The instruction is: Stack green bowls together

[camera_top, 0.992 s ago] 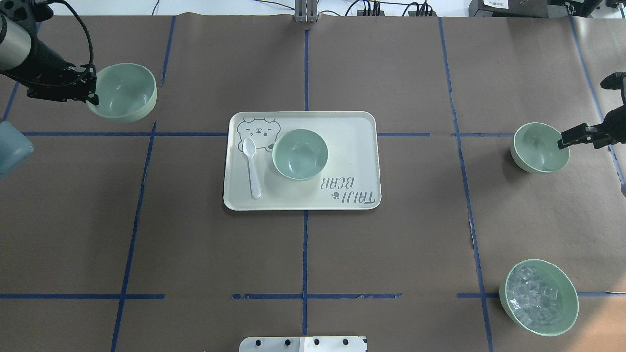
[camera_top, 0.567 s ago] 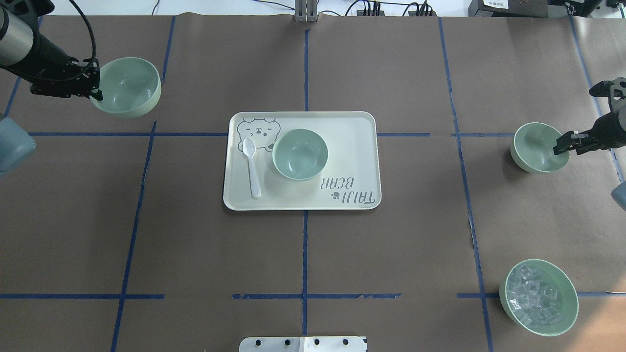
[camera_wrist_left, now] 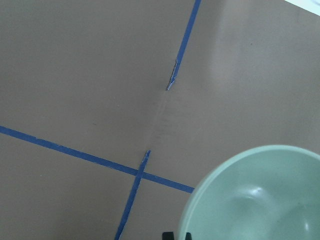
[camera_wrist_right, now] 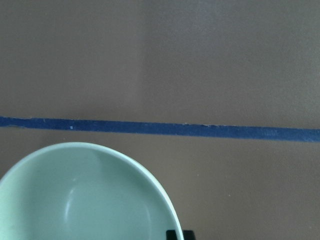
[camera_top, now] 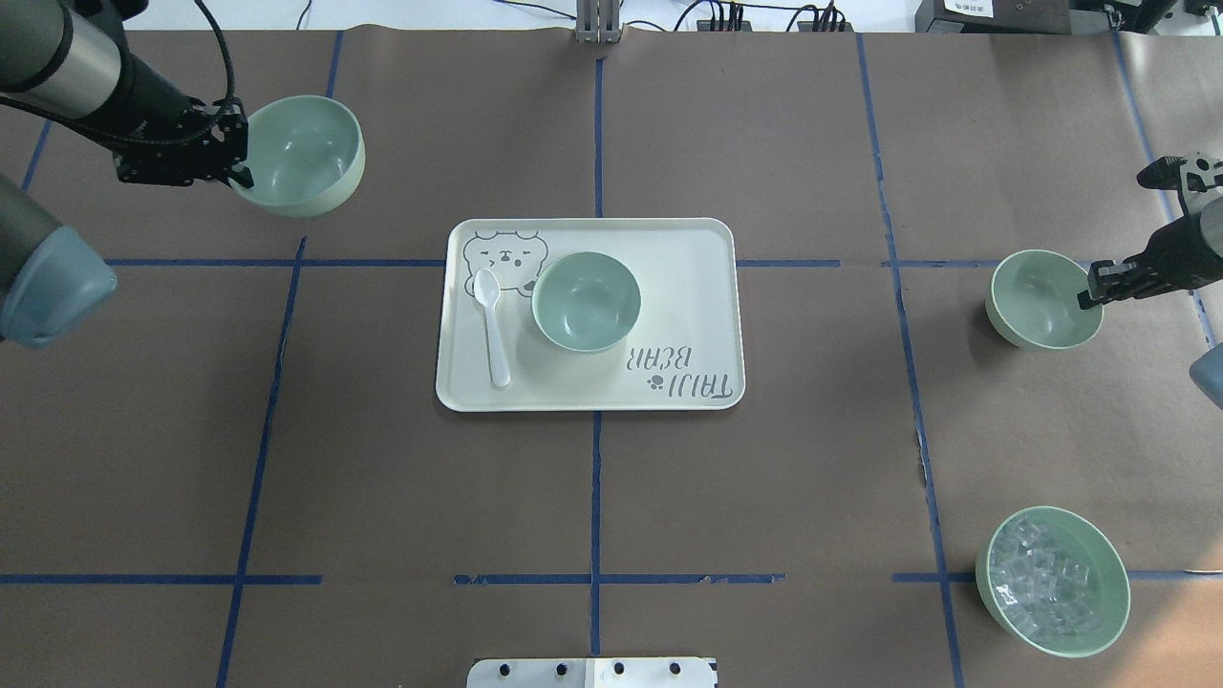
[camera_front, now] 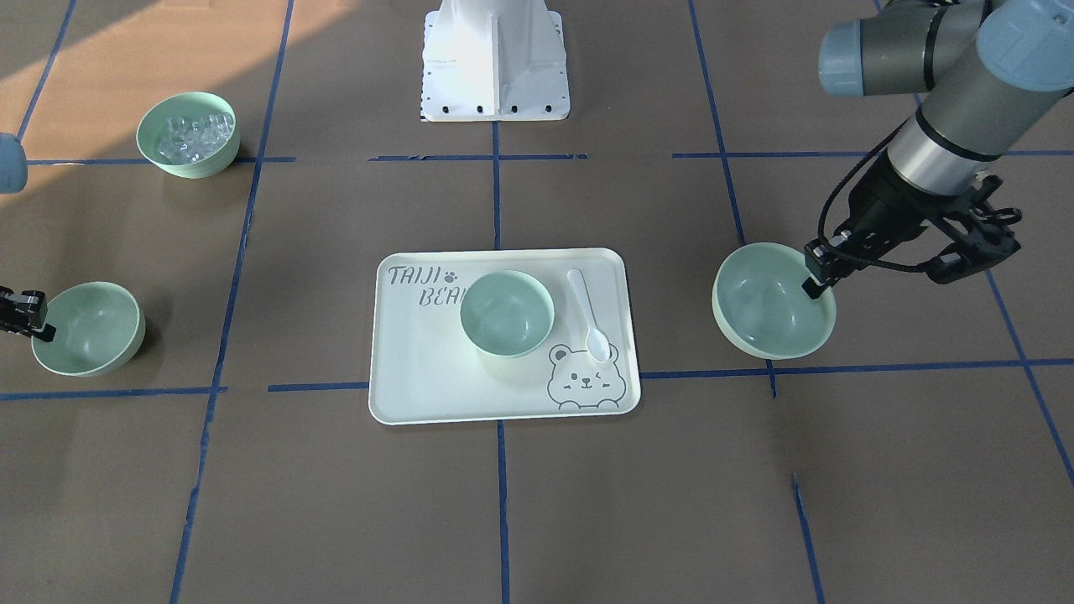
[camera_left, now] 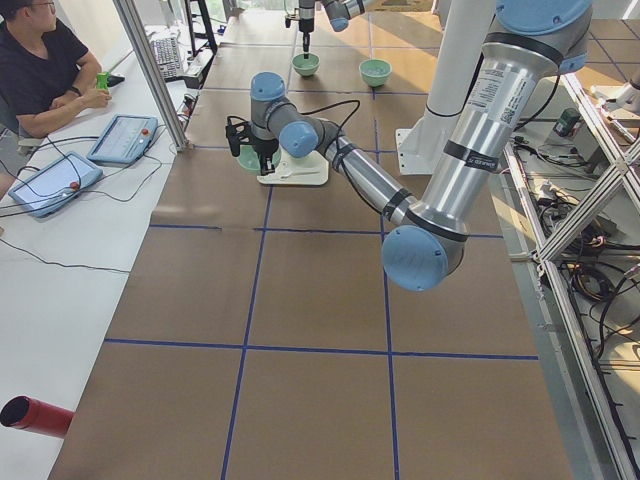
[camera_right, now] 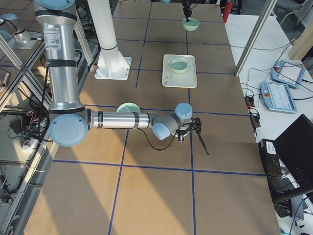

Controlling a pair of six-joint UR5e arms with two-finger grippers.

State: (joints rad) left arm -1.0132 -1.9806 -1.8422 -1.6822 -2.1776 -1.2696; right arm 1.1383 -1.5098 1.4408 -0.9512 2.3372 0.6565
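Observation:
Four pale mint-green bowls show. One bowl stands on the cream bear-print tray. My left gripper is shut on the rim of a second bowl and holds it tilted above the table, left of the tray; it also shows in the left wrist view. My right gripper is shut on the rim of the third bowl at the far right; it fills the lower left of the right wrist view.
A white spoon lies on the tray beside the middle bowl. A green bowl of clear cubes stands at the near right. Blue tape lines cross the brown table cover.
My left gripper has carried its bowl to the right, toward the tray. My right gripper has moved a little left and the third bowl has shifted with it.

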